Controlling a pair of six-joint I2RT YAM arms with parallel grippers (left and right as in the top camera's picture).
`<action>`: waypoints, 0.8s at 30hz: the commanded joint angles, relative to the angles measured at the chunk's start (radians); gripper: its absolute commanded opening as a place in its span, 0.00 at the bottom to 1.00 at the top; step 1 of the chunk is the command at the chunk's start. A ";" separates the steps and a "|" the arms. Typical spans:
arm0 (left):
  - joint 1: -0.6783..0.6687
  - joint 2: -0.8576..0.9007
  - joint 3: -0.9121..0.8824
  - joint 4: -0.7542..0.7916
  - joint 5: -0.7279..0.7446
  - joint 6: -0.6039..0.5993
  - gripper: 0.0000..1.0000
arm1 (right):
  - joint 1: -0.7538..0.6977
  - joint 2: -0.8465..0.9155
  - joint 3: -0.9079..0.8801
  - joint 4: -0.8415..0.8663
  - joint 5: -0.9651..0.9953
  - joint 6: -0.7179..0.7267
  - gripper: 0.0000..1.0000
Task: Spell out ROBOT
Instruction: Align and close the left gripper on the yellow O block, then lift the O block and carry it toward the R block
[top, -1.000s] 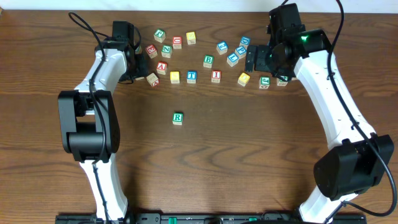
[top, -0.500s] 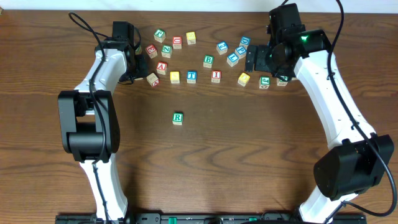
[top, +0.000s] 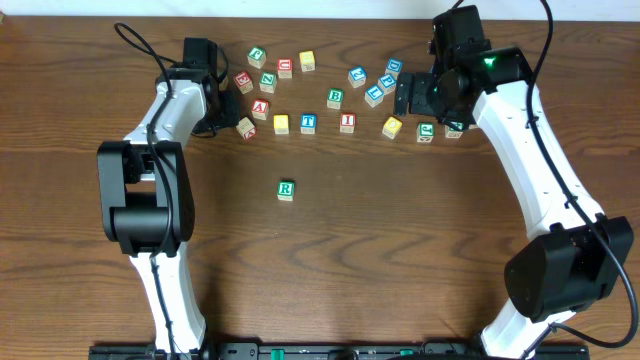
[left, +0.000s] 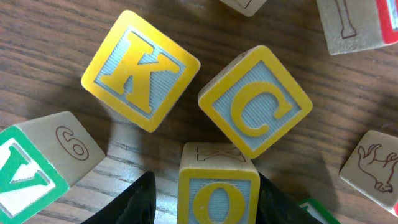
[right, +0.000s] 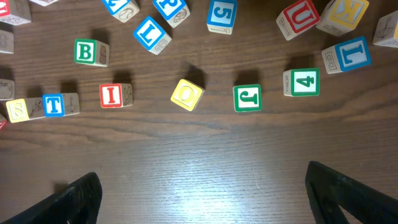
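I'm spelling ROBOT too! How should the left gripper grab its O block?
By its two flat side faces, straight down from above. The O block sits squarely inside the open left gripper; the C block crowds its far edge.

We read the surface (top: 400, 250) as dark-stained wood with plain grain and a low sheen. The O block (left: 217, 193) and K block (left: 140, 70) are pale, matt wood, and their painted letter faces carry fine ribbing. The right arm (top: 545, 170) has smooth, glossy white plastic shells and matt black joints.
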 joint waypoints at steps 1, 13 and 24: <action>0.003 0.013 -0.008 0.010 -0.005 -0.009 0.47 | 0.008 0.009 0.006 -0.002 0.005 0.007 0.99; 0.003 0.013 -0.008 0.010 -0.005 -0.009 0.34 | 0.008 0.009 0.006 -0.002 0.005 0.007 0.99; 0.003 -0.040 -0.006 -0.021 -0.005 -0.009 0.34 | 0.008 0.009 0.006 -0.002 0.005 0.007 0.99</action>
